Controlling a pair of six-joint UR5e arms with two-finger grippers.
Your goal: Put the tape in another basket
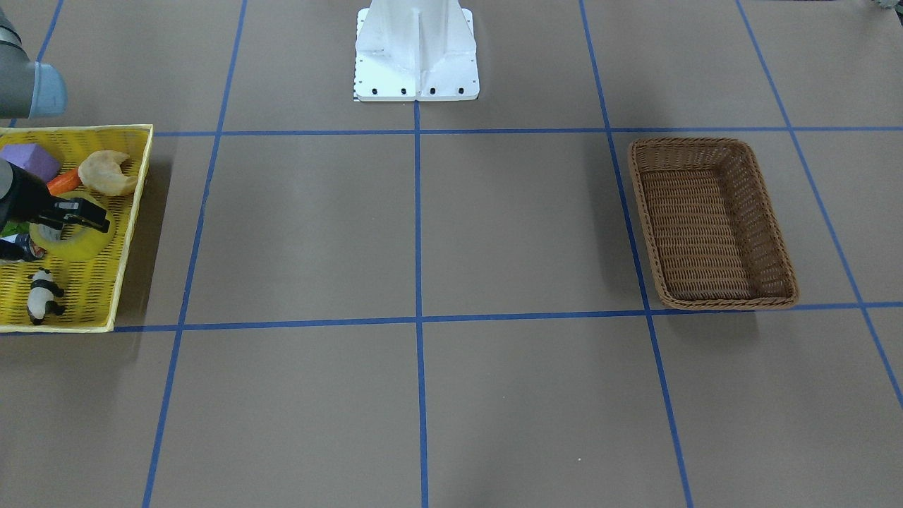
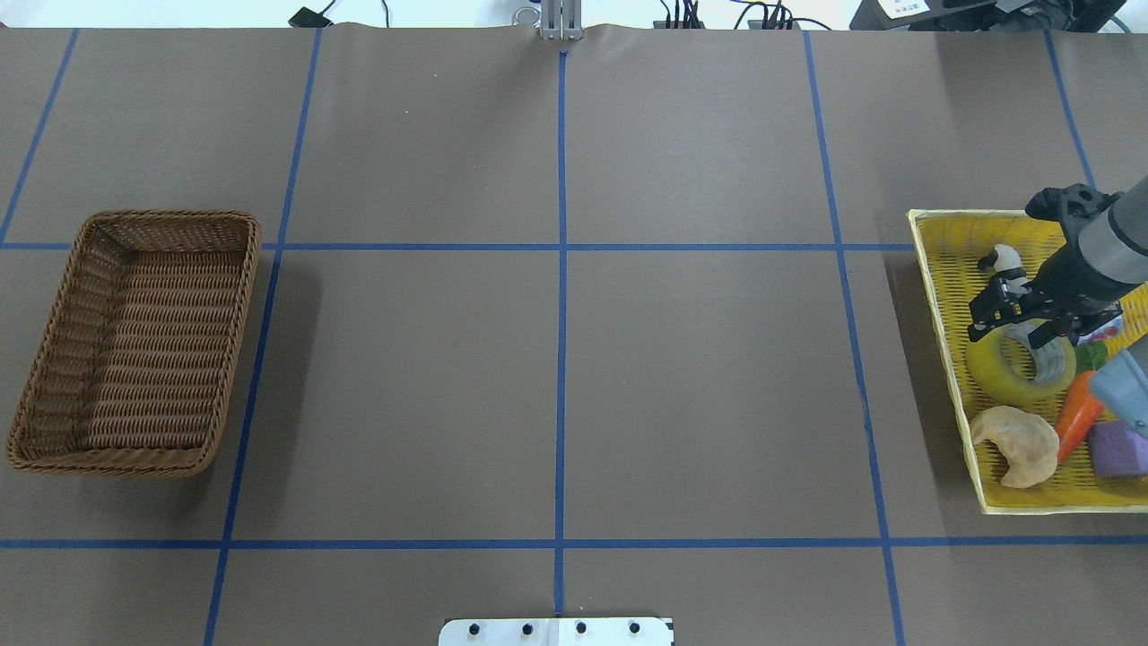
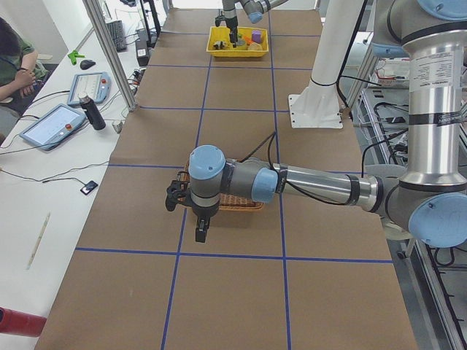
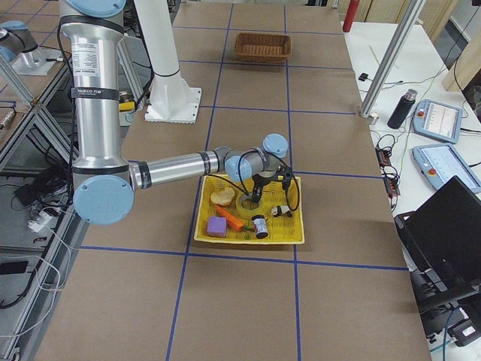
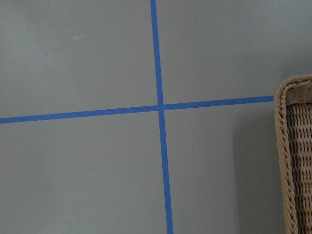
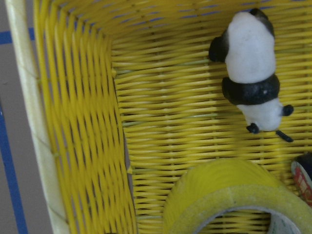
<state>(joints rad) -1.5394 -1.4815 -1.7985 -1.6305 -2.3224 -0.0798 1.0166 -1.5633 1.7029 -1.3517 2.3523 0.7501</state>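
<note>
The yellow tape roll lies flat in the yellow woven tray at the table's right end. It also shows in the front view and the right wrist view. My right gripper is open and low over the roll's far rim, with one finger outside the roll and one over its hole. The brown wicker basket stands empty at the left end. My left gripper hangs above the table beside the basket; I cannot tell whether it is open or shut.
In the tray with the tape are a toy panda, a croissant, a carrot and a purple block. A white post stands at the middle of the table's long edge. Blue tape lines grid the brown table.
</note>
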